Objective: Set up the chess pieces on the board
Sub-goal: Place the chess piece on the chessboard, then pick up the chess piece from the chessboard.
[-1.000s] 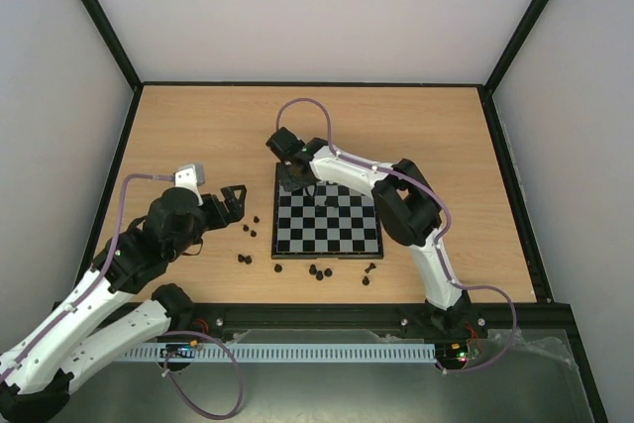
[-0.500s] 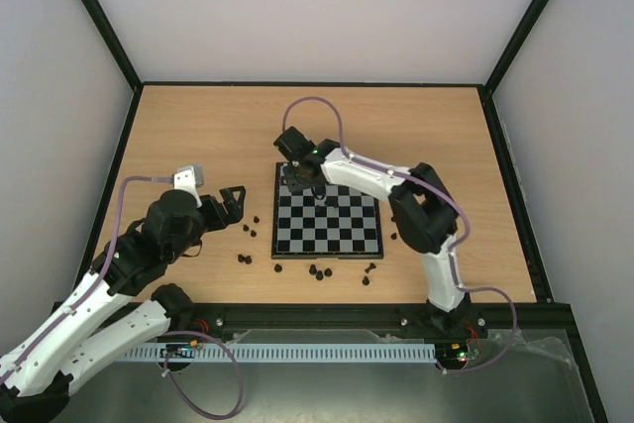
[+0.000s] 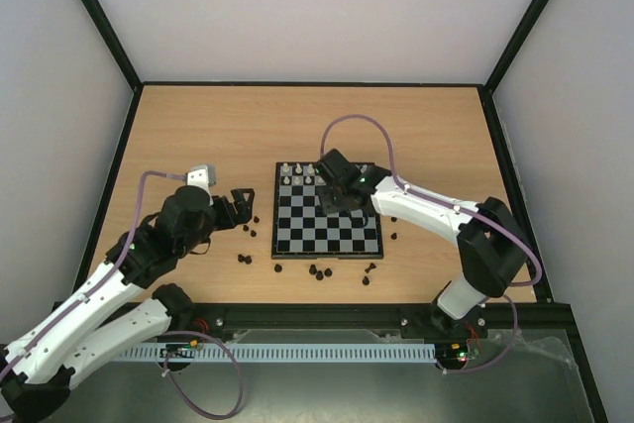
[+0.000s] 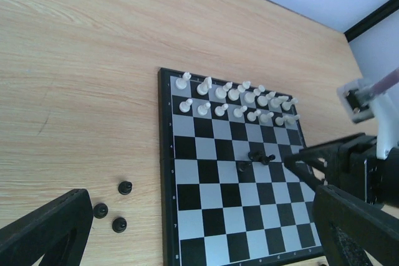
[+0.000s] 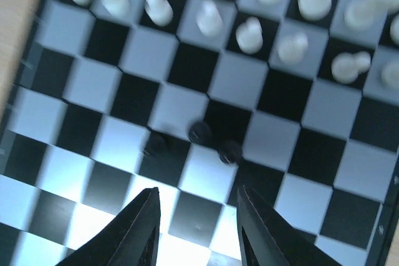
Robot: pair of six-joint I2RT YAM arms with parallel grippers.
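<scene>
Chessboard of black and light-grey checks (image 3: 297, 237), mid-counter: white side set, black side not yet begun.
Over the light wooden counter (image 3: 198, 136), the right gripper (image 5: 198, 192) hovers above mid-board, jaws partly spread and empty; the left gripper (image 3: 241, 203) gapes wide off the board's left edge. Tiny white figurines (image 4: 234, 101) fill the two far rows; three black figurines (image 4: 257, 157) sit mid-board, other black figurines (image 3: 317, 270) loose by the counter's near edge.

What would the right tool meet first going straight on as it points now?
Probably the black chess pieces on the board, just ahead of the right tool; depth is unclear.
</scene>
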